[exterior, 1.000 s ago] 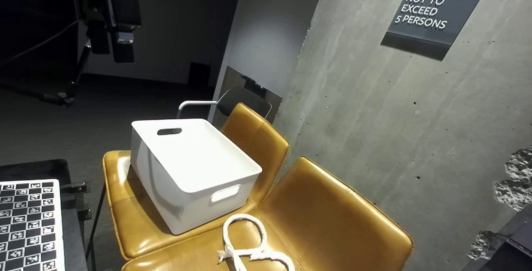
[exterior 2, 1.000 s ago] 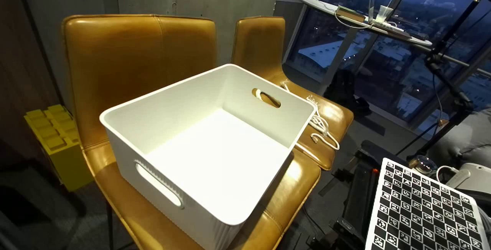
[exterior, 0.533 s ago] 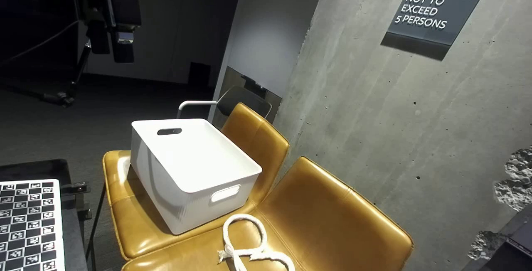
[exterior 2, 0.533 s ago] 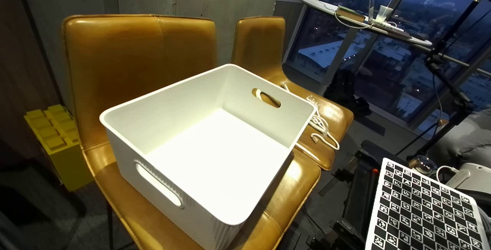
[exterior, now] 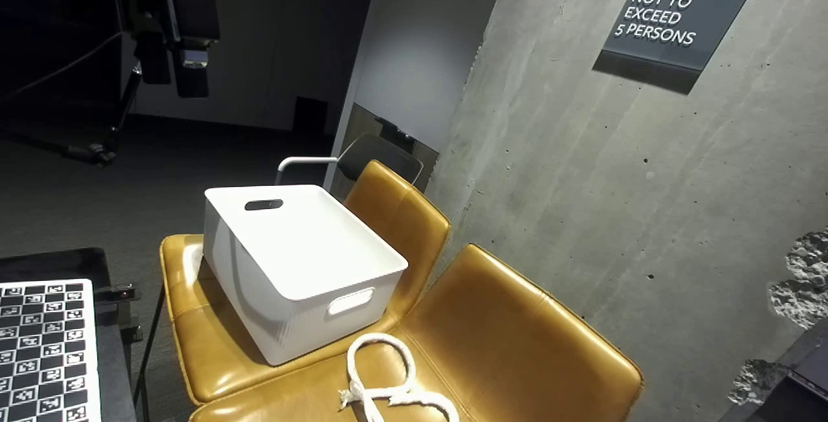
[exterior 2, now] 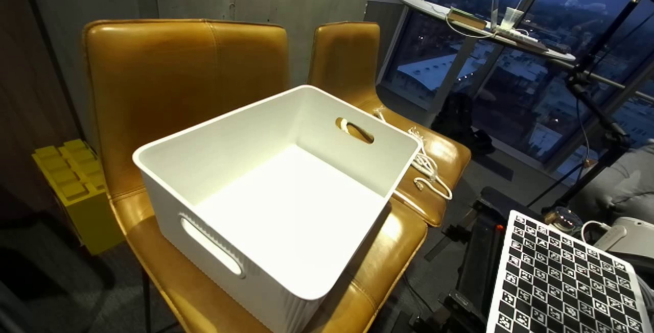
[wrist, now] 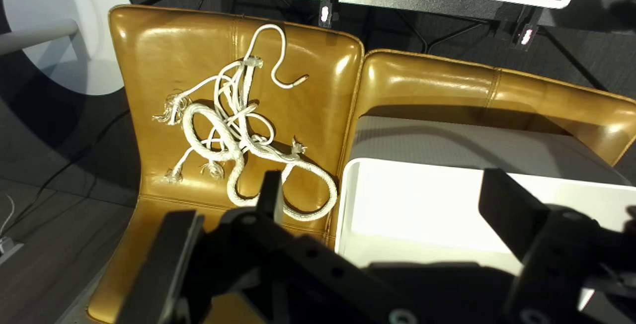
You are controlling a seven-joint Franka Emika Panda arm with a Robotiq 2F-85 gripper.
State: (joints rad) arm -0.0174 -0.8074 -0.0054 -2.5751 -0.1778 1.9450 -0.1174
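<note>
Black two-fingered gripper (wrist: 381,190) spread wide. Tangled white rope (wrist: 243,135) below, mostly left in wrist view, on tan leather seat (wrist: 318,110).

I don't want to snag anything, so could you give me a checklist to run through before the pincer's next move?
1. Pincer open and holding nothing: ok.
2. Pincer off the ropes: ok; nothing reaches the visible rope in both exterior views.
3. Ropes free of tangles: not ok; they cross in a heap on a tan chair.
4. Ropes apart from the white bin: ok; a gap shows in an exterior view.
5. White bin upright: ok, on the neighbouring chair.
6. Pincer's exact height above the ropes: cannot tell.
</note>
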